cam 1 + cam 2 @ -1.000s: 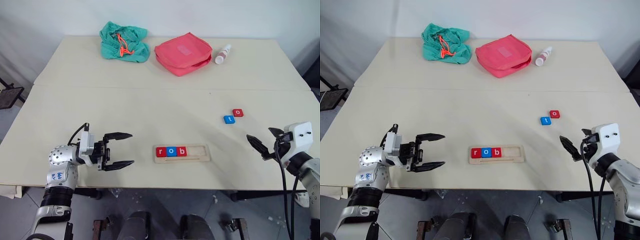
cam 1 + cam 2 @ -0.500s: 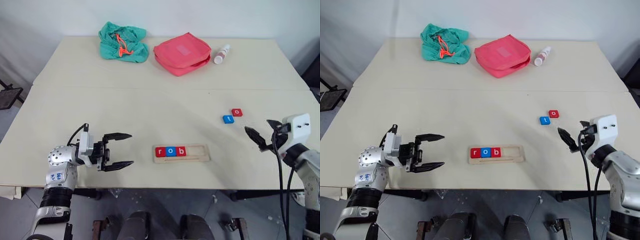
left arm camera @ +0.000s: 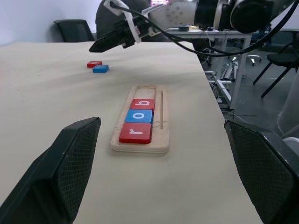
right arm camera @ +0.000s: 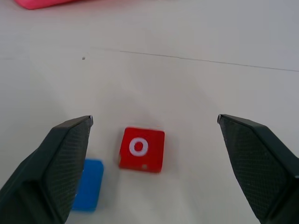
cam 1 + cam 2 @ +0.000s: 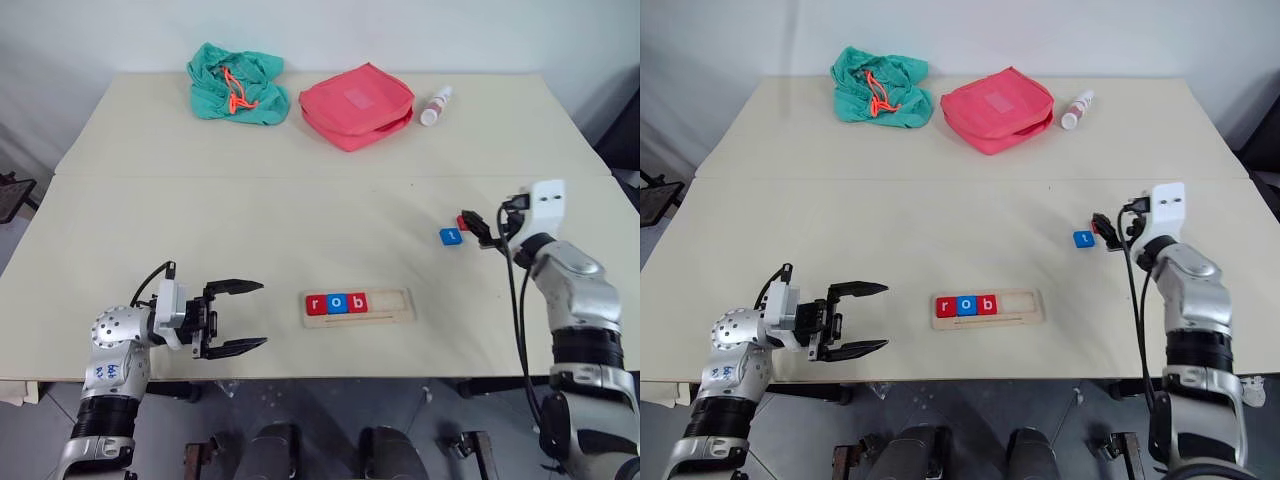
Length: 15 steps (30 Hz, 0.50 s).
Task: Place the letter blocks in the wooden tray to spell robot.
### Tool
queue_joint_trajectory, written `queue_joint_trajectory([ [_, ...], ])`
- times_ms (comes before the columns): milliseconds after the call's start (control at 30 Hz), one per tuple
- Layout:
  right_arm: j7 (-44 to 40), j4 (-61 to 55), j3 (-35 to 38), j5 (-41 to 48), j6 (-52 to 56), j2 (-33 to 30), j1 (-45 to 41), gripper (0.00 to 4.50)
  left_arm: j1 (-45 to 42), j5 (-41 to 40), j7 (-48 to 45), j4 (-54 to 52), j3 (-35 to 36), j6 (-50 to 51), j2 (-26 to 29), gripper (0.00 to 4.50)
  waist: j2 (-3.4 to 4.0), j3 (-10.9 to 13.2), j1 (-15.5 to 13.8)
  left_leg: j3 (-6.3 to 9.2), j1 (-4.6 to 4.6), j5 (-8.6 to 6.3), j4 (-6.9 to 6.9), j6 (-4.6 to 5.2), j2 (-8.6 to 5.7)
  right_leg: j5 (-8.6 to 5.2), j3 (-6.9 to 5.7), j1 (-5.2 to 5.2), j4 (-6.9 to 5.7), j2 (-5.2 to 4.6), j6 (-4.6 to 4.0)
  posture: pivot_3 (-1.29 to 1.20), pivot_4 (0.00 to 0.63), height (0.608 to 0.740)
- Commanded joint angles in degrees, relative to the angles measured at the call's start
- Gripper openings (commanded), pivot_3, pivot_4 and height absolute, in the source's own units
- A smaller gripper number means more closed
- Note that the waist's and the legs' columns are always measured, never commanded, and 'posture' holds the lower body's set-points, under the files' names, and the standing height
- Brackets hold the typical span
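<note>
Pale tabletop (image 5: 300, 200) fills both head views: low in the frame the left gripper (image 5: 236, 316) hovers with its fingers spread and empty, and just right of it at lower centre the wooden tray (image 5: 384, 306) holds the r, o and b blocks (image 5: 338, 303) at its left end, two places bare. Further up at the right, the right gripper (image 5: 476, 226) hangs spread wide over the red o block (image 4: 141, 149), with the blue t block (image 5: 451, 236) just beside it. Small, flat, stiff and probably light and smooth, that tile looks best pinched across two opposite edges, squarely, lest it slide away.
</note>
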<state>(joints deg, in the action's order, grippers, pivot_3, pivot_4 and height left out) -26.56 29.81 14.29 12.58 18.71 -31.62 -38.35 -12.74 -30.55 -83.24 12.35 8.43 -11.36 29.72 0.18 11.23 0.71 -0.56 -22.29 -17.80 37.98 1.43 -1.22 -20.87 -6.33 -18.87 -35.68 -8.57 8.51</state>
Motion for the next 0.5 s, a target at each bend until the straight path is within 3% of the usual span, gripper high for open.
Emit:
queue_joint_trajectory([
  [33, 0.2, 6.3, -0.9, -1.9, -4.6, -0.2, -3.5, 4.48, 1.6, -1.3, 1.1, -3.4, 1.2, 0.1, 0.6, 4.5, 0.0, 0.0, -0.1, 0.02, -0.01, 0.0, 0.01, 0.0, 0.0, 0.0, 0.0, 0.0, 0.0, 0.0, 0.0, 0.0, 0.15, 0.74],
  [500, 1.8, 20.6, -2.7, -5.0, -9.4, -0.3, -10.2, 4.48, 4.0, -1.3, 3.1, -5.6, 1.3, -0.4, 0.2, 4.5, 0.01, 0.0, 0.9, 0.03, -0.02, 0.0, -0.01, 0.0, 0.02, 0.0, -0.02, 0.0, 0.01, 0.01, 0.0, 0.0, 0.15, 0.74],
])
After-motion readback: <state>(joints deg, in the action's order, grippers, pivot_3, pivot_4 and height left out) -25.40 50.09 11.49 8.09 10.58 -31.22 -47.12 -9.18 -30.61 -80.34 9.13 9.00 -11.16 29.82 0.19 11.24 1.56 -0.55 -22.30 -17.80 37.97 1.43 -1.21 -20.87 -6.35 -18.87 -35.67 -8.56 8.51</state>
